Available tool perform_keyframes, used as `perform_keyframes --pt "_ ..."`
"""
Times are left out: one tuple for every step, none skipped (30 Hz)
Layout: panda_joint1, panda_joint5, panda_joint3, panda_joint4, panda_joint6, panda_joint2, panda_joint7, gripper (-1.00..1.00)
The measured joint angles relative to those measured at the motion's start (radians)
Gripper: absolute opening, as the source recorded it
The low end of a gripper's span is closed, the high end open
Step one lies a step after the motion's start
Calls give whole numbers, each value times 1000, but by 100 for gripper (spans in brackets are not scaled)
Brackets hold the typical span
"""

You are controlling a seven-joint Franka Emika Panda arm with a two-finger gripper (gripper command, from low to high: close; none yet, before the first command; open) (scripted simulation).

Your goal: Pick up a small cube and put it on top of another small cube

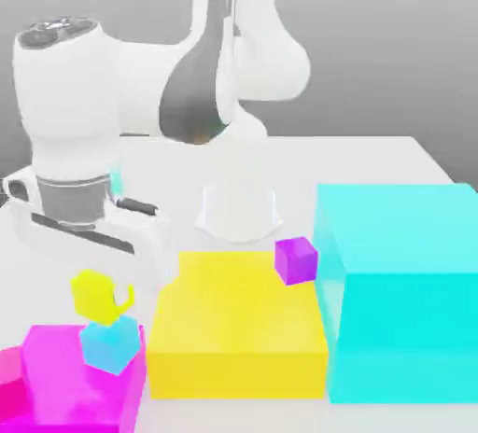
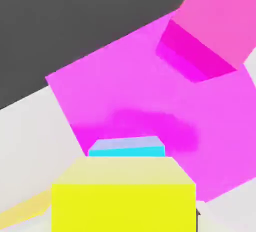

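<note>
The small yellow cube (image 1: 93, 293) rests tilted on top of the small light-blue cube (image 1: 109, 343), which stands on a large magenta block (image 1: 65, 384) at the exterior view's lower left. My gripper (image 1: 89, 224) is down at the yellow cube, with its fingers around it. The hand view looks down past the yellow cube (image 2: 123, 201), close to the camera, onto the light-blue cube (image 2: 127, 147) beneath it and the magenta block (image 2: 150, 101).
A large flat yellow block (image 1: 238, 324) lies beside the magenta block, with a small purple cube (image 1: 296, 259) at its far corner. A huge cyan block (image 1: 401, 291) stands at the exterior view's right. A pink block (image 2: 220, 21) adjoins the magenta one.
</note>
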Motion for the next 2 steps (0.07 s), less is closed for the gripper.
perform_keyframes --pt "0 0 0 0 0 0 0 100" --pt "0 0 0 0 0 0 0 100"
